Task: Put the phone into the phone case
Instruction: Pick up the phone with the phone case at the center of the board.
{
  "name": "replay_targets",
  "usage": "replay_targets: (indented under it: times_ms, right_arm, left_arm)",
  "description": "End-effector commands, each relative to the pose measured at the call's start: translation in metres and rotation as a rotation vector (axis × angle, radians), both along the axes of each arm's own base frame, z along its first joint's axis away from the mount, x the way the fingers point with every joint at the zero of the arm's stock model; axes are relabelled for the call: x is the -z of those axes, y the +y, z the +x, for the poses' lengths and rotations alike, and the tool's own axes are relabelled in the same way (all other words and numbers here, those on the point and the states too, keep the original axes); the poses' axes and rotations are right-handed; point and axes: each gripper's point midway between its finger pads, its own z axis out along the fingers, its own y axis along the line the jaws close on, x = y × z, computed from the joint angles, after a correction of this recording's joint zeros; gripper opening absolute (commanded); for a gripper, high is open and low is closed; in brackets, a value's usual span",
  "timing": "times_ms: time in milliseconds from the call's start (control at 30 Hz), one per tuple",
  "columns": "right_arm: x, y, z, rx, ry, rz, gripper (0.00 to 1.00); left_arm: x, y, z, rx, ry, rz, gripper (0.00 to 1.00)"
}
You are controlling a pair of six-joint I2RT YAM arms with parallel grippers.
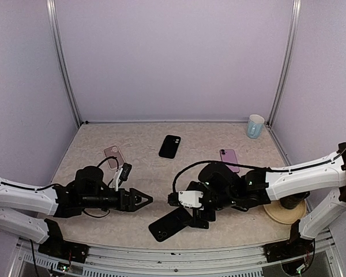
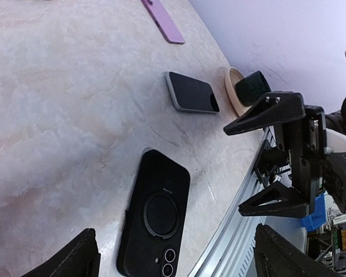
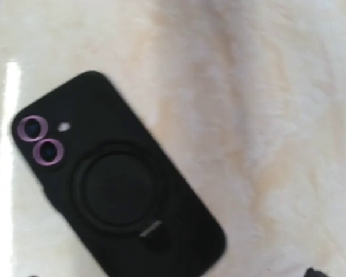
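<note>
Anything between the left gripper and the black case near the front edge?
Nothing visible. The black case lies flat on the table, right ahead of the open left gripper. The right gripper, also open, hangs off to the case's side, not in the path.

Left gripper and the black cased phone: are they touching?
Apart. In the left wrist view, bare table shows between the black cased phone and each finger of the open left gripper.
</note>
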Motion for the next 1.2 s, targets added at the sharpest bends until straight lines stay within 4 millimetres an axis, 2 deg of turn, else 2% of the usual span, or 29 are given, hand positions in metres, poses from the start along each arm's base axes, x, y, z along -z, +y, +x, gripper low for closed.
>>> replay_targets:
  times_ms: [0,67,233,400,800,967,1167]
  right_arm:
    - [0.004,0.011,-0.016,-0.161,0.052,-0.022,0.99]
    - [0.010,0.018,-0.014,-0.195,0.055,-0.060,0.99]
    - [0.045,0.024,-0.011,-0.268,0.082,-0.210,1.00]
    - [0.066,0.030,-0.008,-0.317,0.134,-0.291,1.00]
    - [0.092,0.040,0.002,-0.390,0.191,-0.354,0.98]
    - [0.098,0.041,0.000,-0.413,0.249,-0.349,0.93]
    - [0.100,0.046,-0.001,-0.405,0.290,-0.346,0.82]
  left_arm:
    - [0.007,0.011,0.002,-0.060,0.002,0.003,0.93]
    - [0.007,0.016,0.002,-0.082,-0.001,-0.007,0.99]
    - [0.008,0.026,0.000,-0.126,0.010,-0.025,0.99]
    - [0.006,0.042,-0.001,-0.183,0.003,-0.037,0.99]
    - [-0.007,0.068,-0.016,-0.210,-0.025,-0.104,0.99]
    - [-0.012,0.070,-0.020,-0.197,-0.034,-0.102,0.99]
    - [-0.018,0.078,-0.021,-0.216,-0.056,-0.127,0.99]
